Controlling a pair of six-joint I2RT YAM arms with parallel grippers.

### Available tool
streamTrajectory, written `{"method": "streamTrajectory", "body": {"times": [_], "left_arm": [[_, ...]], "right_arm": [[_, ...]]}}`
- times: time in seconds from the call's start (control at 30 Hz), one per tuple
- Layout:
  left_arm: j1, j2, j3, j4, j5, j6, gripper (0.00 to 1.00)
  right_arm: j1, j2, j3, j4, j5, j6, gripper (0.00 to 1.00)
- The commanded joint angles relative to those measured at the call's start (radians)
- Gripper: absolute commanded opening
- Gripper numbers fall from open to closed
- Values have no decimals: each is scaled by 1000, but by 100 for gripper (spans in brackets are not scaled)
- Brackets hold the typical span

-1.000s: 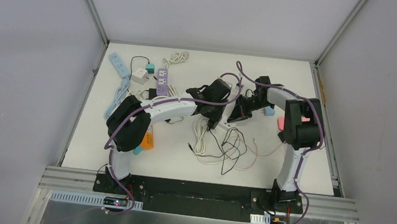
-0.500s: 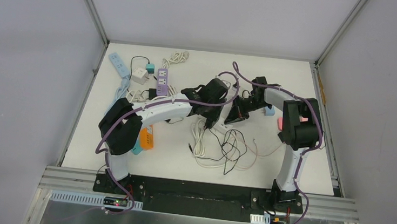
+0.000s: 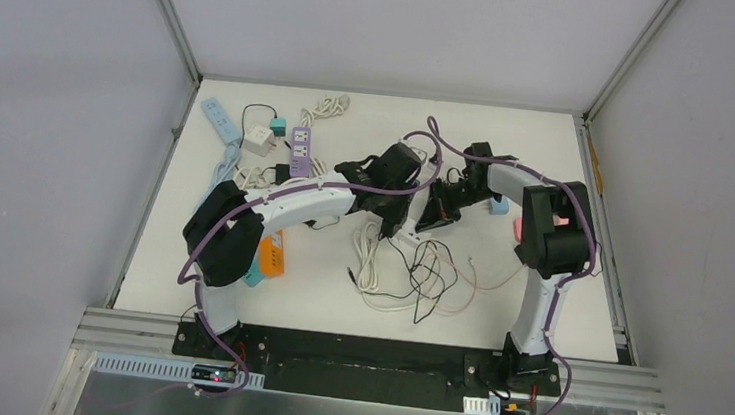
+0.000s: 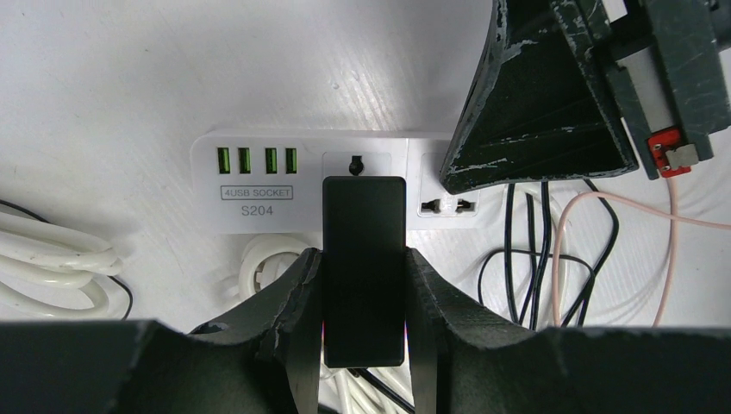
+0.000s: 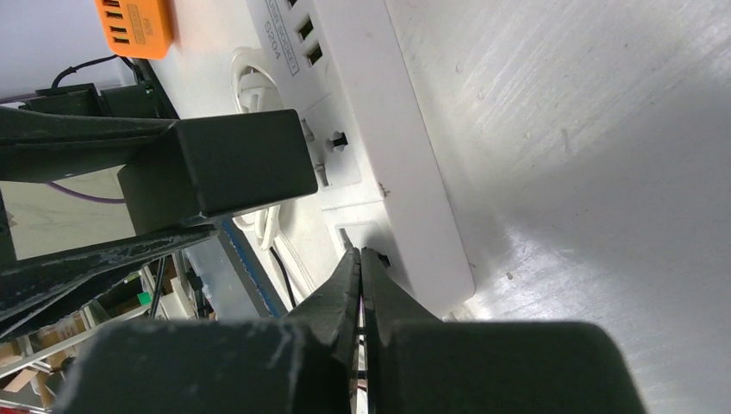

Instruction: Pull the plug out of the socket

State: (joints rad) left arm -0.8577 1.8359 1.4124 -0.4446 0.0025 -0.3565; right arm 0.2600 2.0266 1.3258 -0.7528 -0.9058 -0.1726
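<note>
Clamping black plug (image 4: 363,250) in left pincer (image 4: 363,285), over white socket (image 4: 259,177)

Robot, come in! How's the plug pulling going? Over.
Left pincer shut on black plug. Right pincer shut, tips on white power strip. Can't tell if prongs are out. Loose cables beside strip, not blocking.

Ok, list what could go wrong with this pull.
1. The right fingers, shut to a thin tip, seem to press only one end of the power strip. They may slip, and the strip could rise with the plug.
2. The left fingers grip the plug's flat sides, so it might slide out.
3. Loose cables beside the strip could snag.
</note>
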Motion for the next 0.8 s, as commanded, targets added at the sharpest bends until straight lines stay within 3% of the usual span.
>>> {"method": "streamTrajectory", "body": {"times": [0.0,0.27,0.43,0.53,0.63,0.77], "left_arm": [[-4,-2,49,79,-32,5,0],[-4,-77,15,144,-46,23,0],[8,-216,-88,215,-8,4,0],[23,-301,-163,234,-4,-25,0],[37,-389,-201,234,-4,-39,0],[75,-500,-207,228,34,-62,0]], "right_arm": [[12,18,-7,36,33,-30,2],[18,43,-2,37,101,-21,3],[8,4,37,-51,-63,-124,39],[-1,-55,69,-134,-144,-230,54],[-18,-114,93,-227,-191,-339,63],[-50,-186,120,-362,-206,-498,68]]}}
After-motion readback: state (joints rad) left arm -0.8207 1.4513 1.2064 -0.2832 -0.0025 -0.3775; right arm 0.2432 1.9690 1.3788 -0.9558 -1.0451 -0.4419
